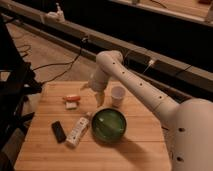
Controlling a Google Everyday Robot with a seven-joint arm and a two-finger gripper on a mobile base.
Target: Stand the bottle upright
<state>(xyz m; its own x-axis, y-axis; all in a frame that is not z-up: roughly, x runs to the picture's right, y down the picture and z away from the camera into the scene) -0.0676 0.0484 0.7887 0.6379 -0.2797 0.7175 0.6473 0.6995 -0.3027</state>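
- Just above centre frame, your gripper [99, 96] hangs over the table [140, 155], fingers pointing down and spread wide, holding nothing.
- Right of it stands the white cup [117, 95], and below it sits the green bowl [108, 124].
- Lower left of the gripper, the bottle [79, 131] lies flat just beside the bowl's left rim, so it is not yet upright.
- Between the bottle and the black device [58, 131] you have a strip of bare board; coming down from above looks safest.
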